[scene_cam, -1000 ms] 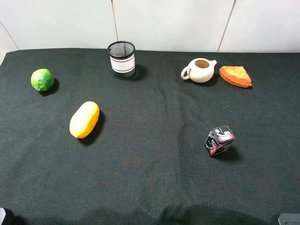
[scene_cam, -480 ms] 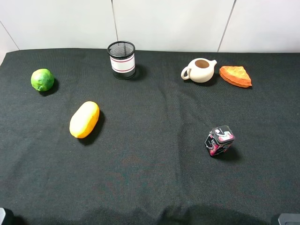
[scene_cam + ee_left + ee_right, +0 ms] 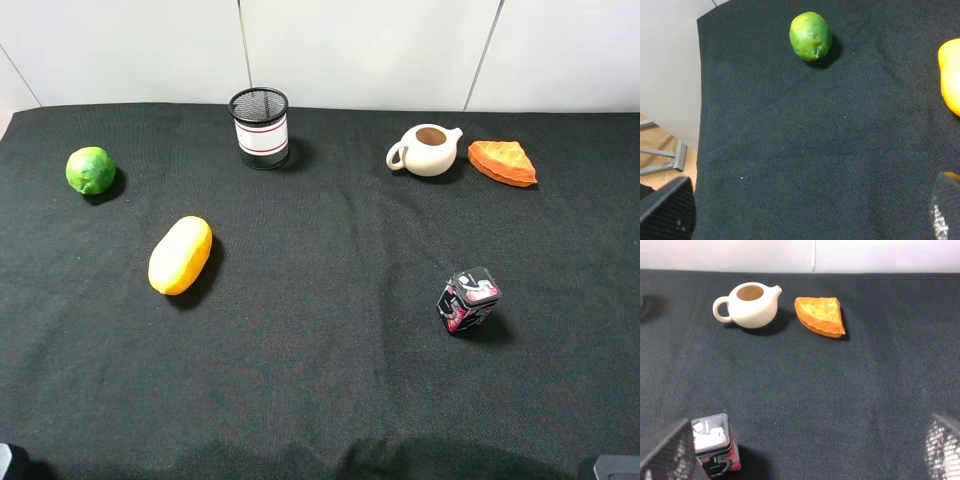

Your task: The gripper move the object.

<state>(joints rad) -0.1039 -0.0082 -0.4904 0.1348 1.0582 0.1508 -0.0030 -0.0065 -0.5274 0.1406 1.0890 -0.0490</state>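
Observation:
The orange waffle slice [image 3: 503, 162] lies on the black cloth at the back right, just right of the cream teapot [image 3: 427, 150]. It also shows in the right wrist view [image 3: 821, 316], far ahead of my right gripper [image 3: 805, 450]. That gripper is open and empty, its fingers [image 3: 666, 452] spread to the frame's edges. My left gripper [image 3: 805, 215] is open and empty too, over the cloth's front left part, far from the waffle. In the exterior view only small bits of the arms show at the bottom corners.
A green lime [image 3: 90, 169] sits at the back left, a smooth yellow-orange fruit [image 3: 181, 254] left of centre, a mesh pen cup [image 3: 260, 127] at the back. A small black-and-pink tin [image 3: 468, 299] stands front right. The left wrist view shows the cloth's edge [image 3: 699, 125].

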